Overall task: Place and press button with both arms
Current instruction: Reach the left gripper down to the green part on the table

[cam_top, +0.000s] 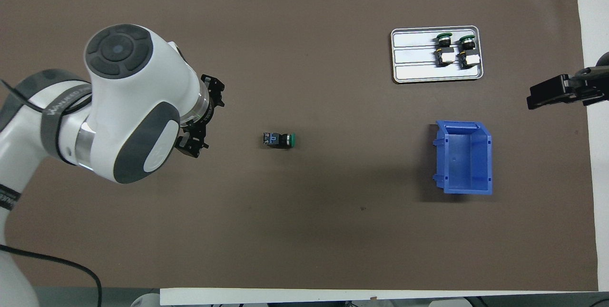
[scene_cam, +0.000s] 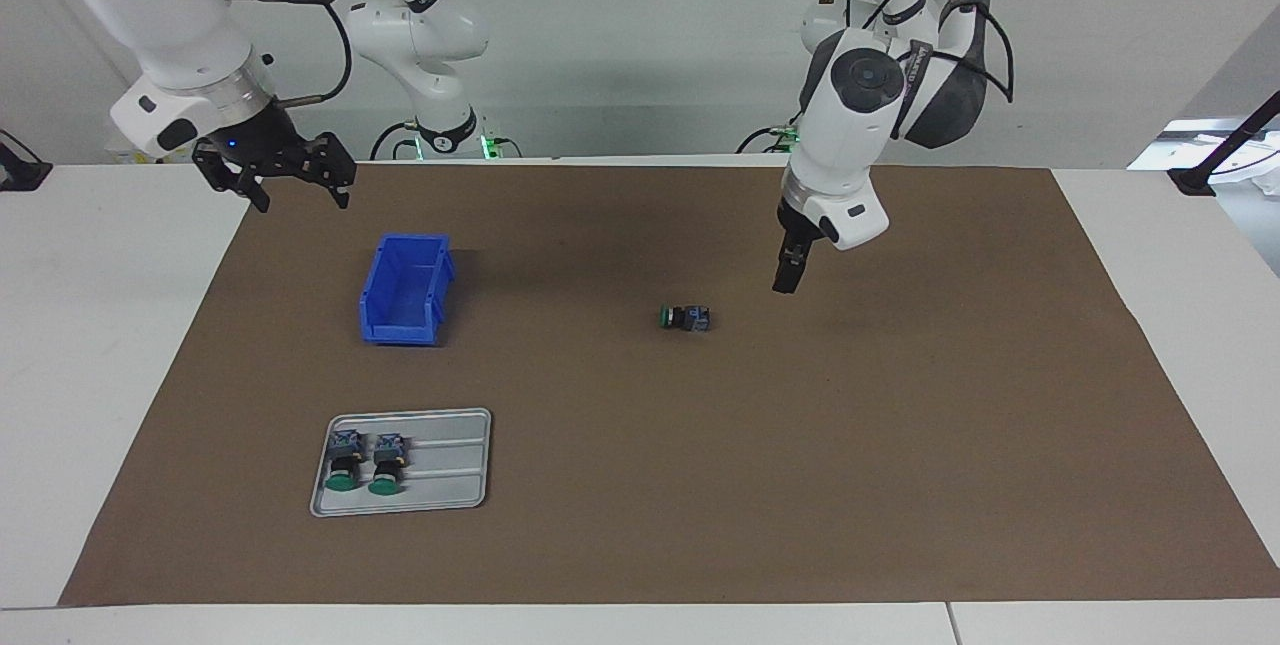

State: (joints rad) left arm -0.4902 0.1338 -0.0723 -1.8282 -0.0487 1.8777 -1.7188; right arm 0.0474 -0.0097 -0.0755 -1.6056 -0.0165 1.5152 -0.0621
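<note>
The button [scene_cam: 685,318] is lying on its side on the brown mat [scene_cam: 900,445], alone near the table's middle. Its long axis is running along the table from one arm's end toward the other: green cap pointing toward the right arm's end, grey-blue block pointing toward the left arm's end.

The left gripper [scene_cam: 787,277] is hanging well above the mat, fingers pointing down and standing spread, pinching nothing. The button is lying near it, off toward the right arm's end, block end facing the gripper. Nothing is standing between the two.

The right gripper [scene_cam: 300,187] is hovering at the mat's edge by its own base, fingers spread and empty, waiting. From it the button is well apart, past the blue bin [scene_cam: 404,290]. The tray [scene_cam: 440,465], with two more buttons [scene_cam: 364,460] lying side by side in it, is sitting farther out from this gripper than the bin.

Judgement: the left arm is clearly the nearer one and is better placed to take the button. Its fingers are needing to close across the black body, square to the long axis. Risk: a grip on the round cap is likely to slip or roll the part.
</note>
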